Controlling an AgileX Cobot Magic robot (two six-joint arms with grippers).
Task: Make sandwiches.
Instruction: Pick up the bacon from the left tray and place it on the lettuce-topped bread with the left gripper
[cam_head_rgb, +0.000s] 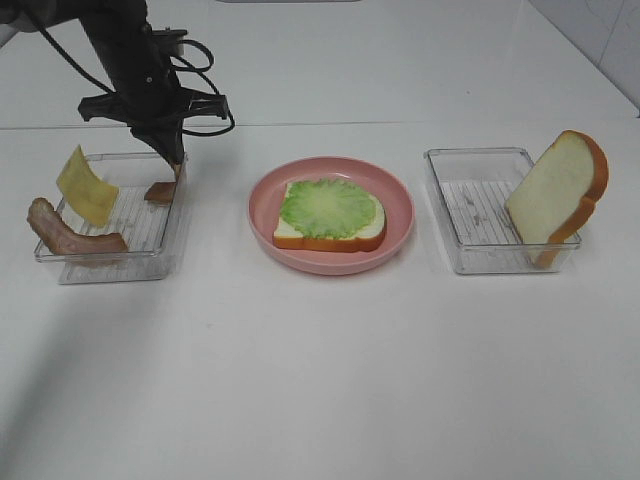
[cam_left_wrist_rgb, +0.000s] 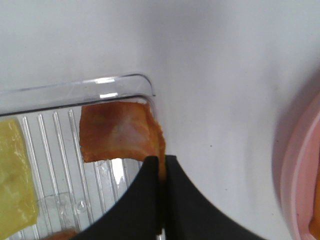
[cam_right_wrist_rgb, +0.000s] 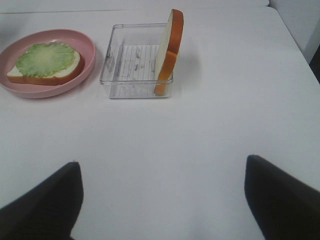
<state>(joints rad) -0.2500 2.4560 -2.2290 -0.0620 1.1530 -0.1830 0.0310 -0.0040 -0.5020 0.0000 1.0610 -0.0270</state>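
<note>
Bacon strip (cam_left_wrist_rgb: 117, 132) sits pinched by its edge in the clenched left gripper (cam_left_wrist_rgb: 162, 162) at the far corner of the clear tray (cam_left_wrist_rgb: 120, 79); right gripper (cam_right_wrist_rgb: 161, 167) hangs released above the bench (cam_right_wrist_rgb: 210, 130).

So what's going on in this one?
The left gripper is shut on the edge of a bacon strip in the left clear tray, which also holds a cheese square and a second bacon strip. On the pink plate lies a bread slice topped with lettuce. The other bread slice leans upright in the right tray. The right gripper hangs open over the table, holding nothing.
</note>
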